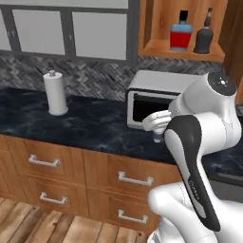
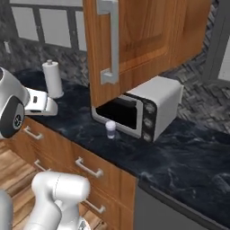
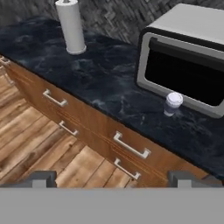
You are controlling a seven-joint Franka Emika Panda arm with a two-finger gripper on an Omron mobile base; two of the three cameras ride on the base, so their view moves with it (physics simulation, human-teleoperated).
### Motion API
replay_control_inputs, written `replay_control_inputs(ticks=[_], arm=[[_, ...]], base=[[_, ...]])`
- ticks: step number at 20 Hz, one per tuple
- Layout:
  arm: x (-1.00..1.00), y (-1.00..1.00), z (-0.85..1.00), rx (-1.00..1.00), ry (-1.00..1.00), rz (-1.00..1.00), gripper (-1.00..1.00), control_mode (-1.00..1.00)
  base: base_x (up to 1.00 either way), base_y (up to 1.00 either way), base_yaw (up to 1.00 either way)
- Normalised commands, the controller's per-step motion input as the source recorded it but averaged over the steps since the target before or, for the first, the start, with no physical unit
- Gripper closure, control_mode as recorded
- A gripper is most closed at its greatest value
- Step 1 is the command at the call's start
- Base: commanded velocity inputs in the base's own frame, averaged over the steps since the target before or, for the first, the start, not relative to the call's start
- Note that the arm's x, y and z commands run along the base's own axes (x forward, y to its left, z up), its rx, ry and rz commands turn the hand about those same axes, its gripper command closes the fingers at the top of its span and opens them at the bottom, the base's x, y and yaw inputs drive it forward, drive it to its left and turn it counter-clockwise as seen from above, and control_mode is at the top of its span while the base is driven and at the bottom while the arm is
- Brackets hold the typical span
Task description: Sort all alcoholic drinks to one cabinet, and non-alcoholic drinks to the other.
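Left base view: open wall cabinet (image 1: 156, 45) at upper right, with plain wood inside. Blue bottle with red label (image 1: 181, 34) upright on its shelf floor; near-black bottle (image 1: 204, 37) just beside it to the right, also upright. Microwave (image 1: 154, 95) on the dark counter (image 1: 85, 121) below the cabinet. Paper towel roll (image 1: 56, 93) upright at far left of the counter, well apart from the microwave. White arm rising from lower right, hand end reaching left in front of the microwave. Drawer units (image 1: 76, 182) with silver handles below the counter.

Right base view: wooden cabinet door (image 2: 134, 42) with long silver bar handle (image 2: 109, 42) standing open above the microwave. Small pale lidded cup (image 2: 110, 130) upright on the counter, just in front of the microwave's dark door, apart from it. Paper towel roll far left.

Hand view: gripper (image 3: 113, 179) spread fully wide, nothing between the tips, hanging over the wood floor (image 3: 35, 135) in front of the drawers. Lidded cup on the counter near the microwave's lower front edge, well apart from the fingertips (image 3: 41, 178). Paper towel roll at far upper left.
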Motion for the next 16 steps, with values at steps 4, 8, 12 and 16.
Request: replay_control_inputs(ticks=[4, 8, 12, 16], arm=[[0.0, 0.0, 0.0, 0.0, 0.0, 0.0, -1.0, 1.0], [0.0, 0.0, 0.0, 0.0, 0.0, 0.0, -1.0, 1.0], [0.0, 0.0, 0.0, 0.0, 0.0, 0.0, -1.0, 1.0], [0.0, 0.0, 0.0, 0.0, 0.0, 0.0, -1.0, 1.0]], base=[[0.67, 0.34, -0.52], [0.46, 0.37, -0.45], [0.06, 0.31, -0.43], [0.32, 0.63, -0.27]])
